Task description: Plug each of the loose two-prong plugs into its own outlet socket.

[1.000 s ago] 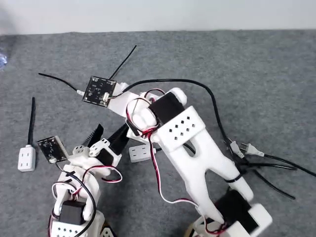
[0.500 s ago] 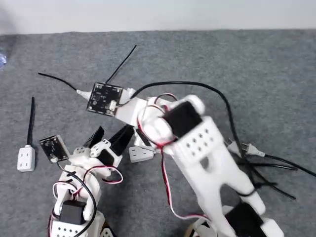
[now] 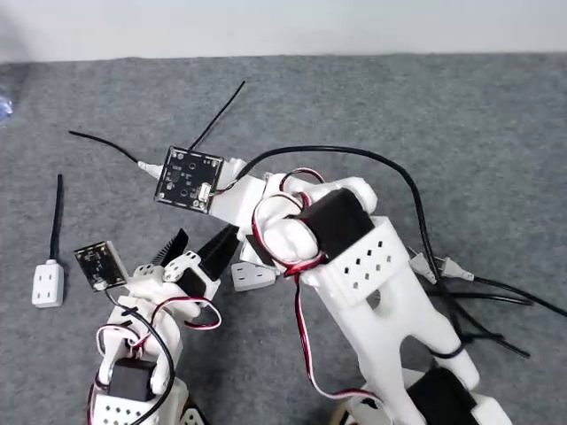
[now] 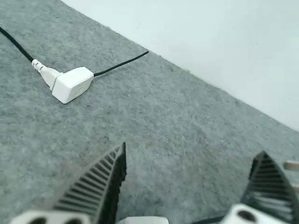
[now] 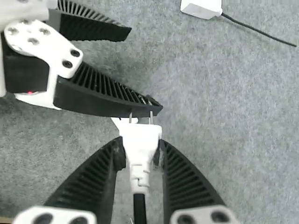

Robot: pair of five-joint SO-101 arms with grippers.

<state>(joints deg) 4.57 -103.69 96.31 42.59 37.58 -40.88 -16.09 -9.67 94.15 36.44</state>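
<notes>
Right claw: the right gripper (image 5: 139, 148) is pinched on a white two-prong plug with a black cord (image 5: 140, 136). Its 2 metal prongs stick out ahead of the fingertips.
Plug position: the prongs are just beside the nearer black ribbed finger of the left gripper (image 3: 209, 237), perhaps touching it. They are in no socket.
Left claw: spread wide, holding nothing, low over the grey felt table cover (image 3: 496, 133).
Change, right arm: over the last 1 s its white upper link has swung toward the right side of the high view and risen a little. The wrist end has slid a little the same way, and the held cord now loops in a wider arc.
Change, left arm: barely shifted, with its jaws as wide as before.
Sockets: a short white socket block (image 3: 252, 275) lies between the 2 arms and has not moved. A white corded socket block (image 3: 46, 283) lies well apart at the far left. A 3rd white angled socket block (image 4: 71, 84) lies farther out.
Second plug: a loose white two-prong plug (image 3: 434, 266) lies among black cords beside the right arm, untouched.
Meaning: 1 plug is seated, in the angled block. The carried plug seems bound for the short block, but the prongs look aimed at the left finger, so a re-aim is likely needed.
</notes>
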